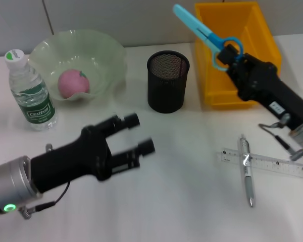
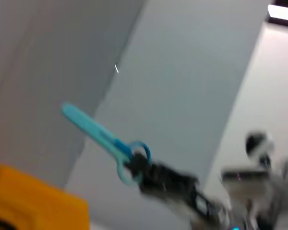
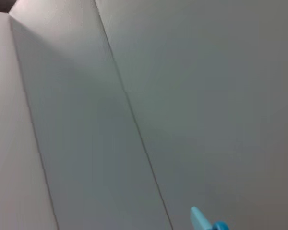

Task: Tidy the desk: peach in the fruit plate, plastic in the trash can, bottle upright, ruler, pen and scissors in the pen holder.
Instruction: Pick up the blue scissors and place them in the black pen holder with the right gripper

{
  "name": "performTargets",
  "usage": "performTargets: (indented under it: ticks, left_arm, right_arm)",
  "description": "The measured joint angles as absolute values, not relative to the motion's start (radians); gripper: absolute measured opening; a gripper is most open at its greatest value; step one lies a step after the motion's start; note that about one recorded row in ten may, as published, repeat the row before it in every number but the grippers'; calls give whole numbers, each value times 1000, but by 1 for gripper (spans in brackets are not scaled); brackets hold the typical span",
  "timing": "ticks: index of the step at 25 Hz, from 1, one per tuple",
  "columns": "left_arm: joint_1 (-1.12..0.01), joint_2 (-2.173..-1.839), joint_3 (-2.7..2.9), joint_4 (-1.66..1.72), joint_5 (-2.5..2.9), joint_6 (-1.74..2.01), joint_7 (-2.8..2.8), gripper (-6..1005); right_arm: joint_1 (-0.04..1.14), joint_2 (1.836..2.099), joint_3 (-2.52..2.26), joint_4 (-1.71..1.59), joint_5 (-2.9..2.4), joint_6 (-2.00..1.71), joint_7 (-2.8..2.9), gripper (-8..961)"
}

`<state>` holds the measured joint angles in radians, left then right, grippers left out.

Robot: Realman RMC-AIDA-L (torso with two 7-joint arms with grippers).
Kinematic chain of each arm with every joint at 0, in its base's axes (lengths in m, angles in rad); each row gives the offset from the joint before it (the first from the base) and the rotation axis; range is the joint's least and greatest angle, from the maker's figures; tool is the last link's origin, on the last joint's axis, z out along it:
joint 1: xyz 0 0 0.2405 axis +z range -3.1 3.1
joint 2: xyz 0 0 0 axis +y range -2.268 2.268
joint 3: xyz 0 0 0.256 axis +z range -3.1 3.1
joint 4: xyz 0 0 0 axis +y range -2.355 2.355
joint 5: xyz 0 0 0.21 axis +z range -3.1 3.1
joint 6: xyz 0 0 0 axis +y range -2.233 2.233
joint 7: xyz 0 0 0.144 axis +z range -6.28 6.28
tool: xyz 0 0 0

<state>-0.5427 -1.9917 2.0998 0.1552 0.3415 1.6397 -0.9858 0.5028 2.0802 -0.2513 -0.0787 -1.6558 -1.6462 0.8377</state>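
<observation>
Head view showed the right claw clamped on the scissors, raised above the yellow bin; released early, they might miss the pen holder. Left claw stood apart.

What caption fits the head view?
Right gripper lifts blue scissors near the pen holder.

Your head view looks down on the desk; both wrist views tilt up at wall — sharing the scissors.
</observation>
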Motion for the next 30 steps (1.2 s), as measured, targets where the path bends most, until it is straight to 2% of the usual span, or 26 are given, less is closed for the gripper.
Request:
performTargets:
  ticks: [3, 4, 6, 9, 12, 13, 14, 15, 16, 17, 18, 19, 20, 24, 25, 26, 30]
  left_arm:
    - [-543, -1992, 2100, 155, 342, 1640, -986, 799]
    - [-555, -1973, 2022, 153, 505, 1608, -974, 799]
    - [-558, -1965, 1972, 155, 571, 1595, -974, 799]
    - [-558, -1965, 1972, 155, 571, 1595, -974, 799]
    - [-559, -1958, 1915, 159, 643, 1584, -971, 798]
    - [-549, -1946, 1834, 207, 755, 1557, -961, 798]
    - [-549, -1946, 1834, 207, 755, 1557, -961, 798]
    - [-548, -1945, 1827, 220, 783, 1539, -961, 798]
    - [-548, -1945, 1827, 220, 783, 1539, -961, 798]
    - [-548, -1945, 1812, 234, 828, 1507, -959, 798]
    - [-548, -1945, 1807, 237, 841, 1497, -958, 798]
    - [-548, -1945, 1800, 241, 855, 1485, -958, 798]
    - [-548, -1945, 1800, 241, 855, 1485, -958, 798]
    - [-547, -1947, 1787, 252, 873, 1470, -957, 798]
    - [-547, -1947, 1785, 253, 874, 1468, -957, 798]
    - [-547, -1947, 1785, 253, 874, 1468, -957, 799]
    - [-546, -1947, 1775, 254, 875, 1467, -957, 799]
  right_arm:
    - [497, 2080, -253, -184, -1701, -1637, 977, 79]
    - [498, 2079, -255, -227, -1722, -1631, 1035, 79]
    - [501, 2078, -270, -330, -1774, -1611, 1174, 79]
    - [515, 2073, -320, -475, -1834, -1586, 1364, 79]
    - [536, 2060, -421, -656, -1899, -1574, 1601, 79]
    - [543, 2054, -449, -702, -1918, -1574, 1665, 79]
    - [554, 2045, -482, -751, -1939, -1574, 1742, 79]
    - [580, 2024, -534, -821, -1980, -1575, 1874, 79]
    - [580, 2024, -534, -821, -1980, -1575, 1874, 79]
    - [598, 2011, -559, -849, -2001, -1577, 1943, 79]
    - [646, 1981, -603, -897, -2048, -1591, 2056, 79]
    - [646, 1981, -603, -897, -2048, -1591, 2056, 79]
    - [693, 1963, -631, -933, -2100, -1600, 2136, 79]
    - [778, 1942, -653, -963, -2219, -1608, 2236, 79]
    - [847, 1932, -662, -964, -2317, -1609, 2291, 79]
    - [847, 1932, -662, -964, -2317, -1609, 2291, 79]
    - [990, 1929, -708, -957, -2533, -1605, 2375, 79]
